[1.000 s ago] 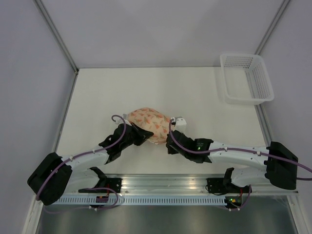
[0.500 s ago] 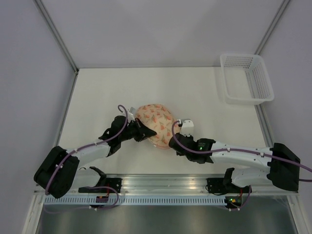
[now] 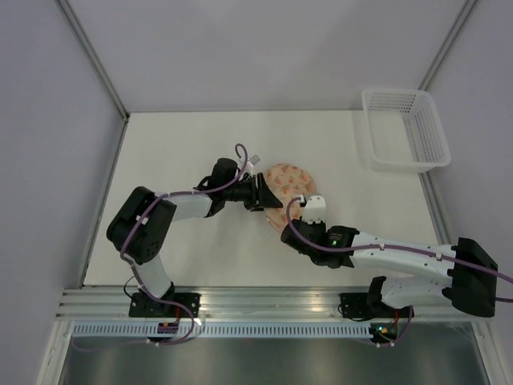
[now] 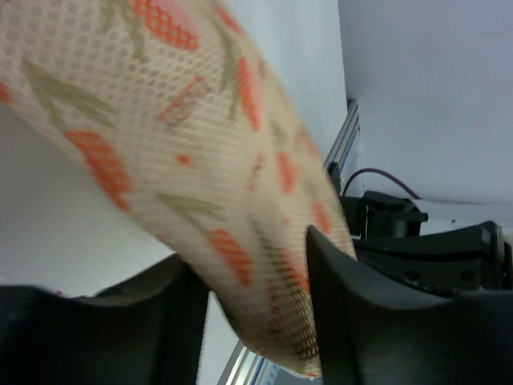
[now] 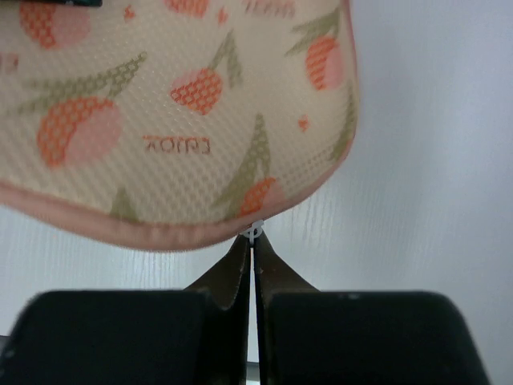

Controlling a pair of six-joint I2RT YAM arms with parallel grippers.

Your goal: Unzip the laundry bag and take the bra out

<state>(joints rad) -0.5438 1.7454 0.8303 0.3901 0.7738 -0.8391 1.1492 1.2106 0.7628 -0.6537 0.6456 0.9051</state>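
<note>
Here the bag (image 3: 287, 183) sits on the table (image 3: 176, 152), a little right of middle, between two grippers. The left gripper (image 3: 260, 192) is at the bag's left side. The right gripper (image 3: 311, 205) is at its near right edge. A white basket (image 3: 405, 132) stands well apart at the far right corner.

The overhead view gives only this layout; the fingers show in the wrist cameras. In the left wrist view, printed mesh fabric runs down between the two black fingers (image 4: 353, 321), which are opening around it. In the right wrist view, the bag's domed side fills the top of the picture, with its pink rim (image 5: 160, 228) along the bottom. Just under the rim the right fingers are pressed together, pinched on a small white tab (image 5: 256, 233) that touches the rim.

Compared with half a second ago, the bag has shifted toward the back and right of the table. The left arm has folded sharply at the elbow and reaches farther in. The right gripper has moved along with the bag.
</note>
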